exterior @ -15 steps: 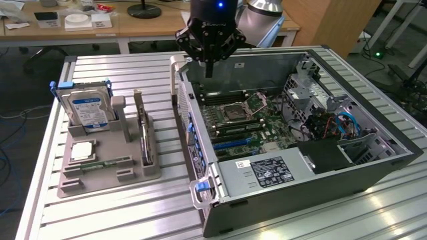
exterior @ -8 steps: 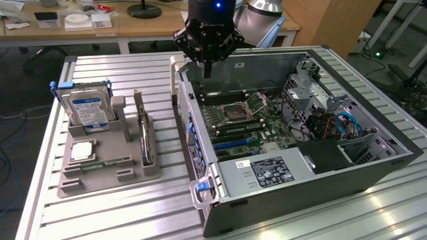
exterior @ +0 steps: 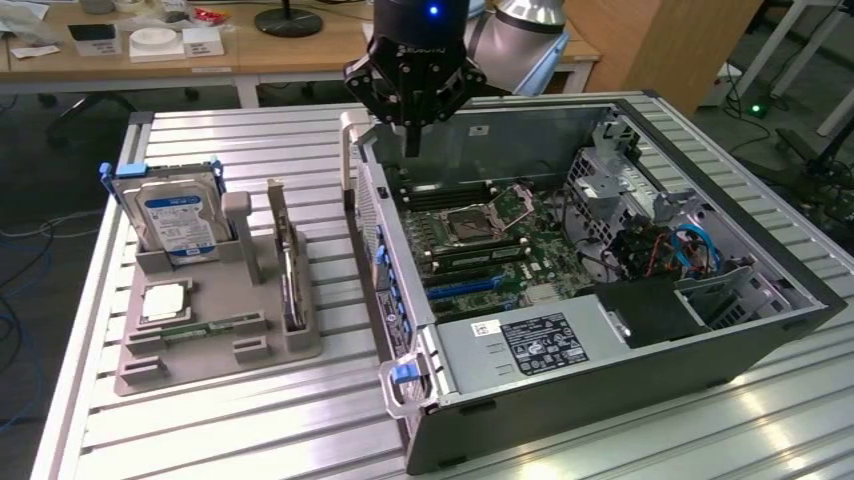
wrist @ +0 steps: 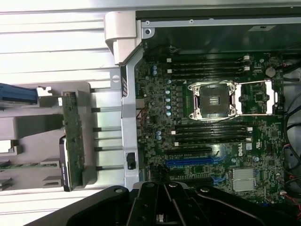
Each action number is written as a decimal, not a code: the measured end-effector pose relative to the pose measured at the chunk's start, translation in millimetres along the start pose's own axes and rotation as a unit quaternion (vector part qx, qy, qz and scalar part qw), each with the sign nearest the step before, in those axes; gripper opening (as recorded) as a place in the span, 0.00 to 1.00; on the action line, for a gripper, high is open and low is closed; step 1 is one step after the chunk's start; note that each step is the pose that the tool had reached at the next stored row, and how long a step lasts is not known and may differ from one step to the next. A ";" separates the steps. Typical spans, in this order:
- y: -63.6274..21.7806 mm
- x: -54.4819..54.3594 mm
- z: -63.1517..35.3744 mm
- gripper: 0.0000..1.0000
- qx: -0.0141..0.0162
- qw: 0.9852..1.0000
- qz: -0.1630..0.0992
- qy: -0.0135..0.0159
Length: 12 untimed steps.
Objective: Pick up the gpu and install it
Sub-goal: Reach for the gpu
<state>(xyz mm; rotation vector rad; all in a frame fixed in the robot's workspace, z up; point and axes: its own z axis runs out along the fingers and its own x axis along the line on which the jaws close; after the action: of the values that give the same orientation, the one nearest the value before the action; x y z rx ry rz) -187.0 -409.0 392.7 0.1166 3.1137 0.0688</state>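
On the exterior view's left, a grey moulded holder (exterior: 200,350) on the ribbed metal table (exterior: 267,430) props the silver hard drive (exterior: 180,215) upright. Just right of it the gpu (exterior: 286,270) stands on edge in its slot, thin and flat, its top edge seemingly left free for grasping. Further right, the black pincer (exterior: 412,140) hangs over the open computer case's (exterior: 747,330) far left corner, closed up and empty. The green motherboard (exterior: 494,240) lies exposed inside.

- Slatted metal table (exterior: 240,430) in the near ground.
- Wooden desk (exterior: 287,55) far back, at the exterior view's left, bearing a black lamp base (exterior: 290,20) and white boxes (exterior: 158,45).
- Wooden cabinet (exterior: 667,40) far back, at the exterior view's right.
- Dark floor (exterior: 54,150); cables (exterior: 24,228) lie at the left.
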 end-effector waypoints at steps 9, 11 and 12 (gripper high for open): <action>-0.6 1.8 0.0 0.10 0.000 1.000 0.000 0.000; -0.8 2.2 0.0 0.10 0.000 1.000 0.000 0.000; -0.9 2.5 0.0 0.10 0.000 1.000 0.000 0.000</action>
<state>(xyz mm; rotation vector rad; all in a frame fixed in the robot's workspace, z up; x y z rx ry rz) -189.6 -409.7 392.6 0.1167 3.1137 0.0689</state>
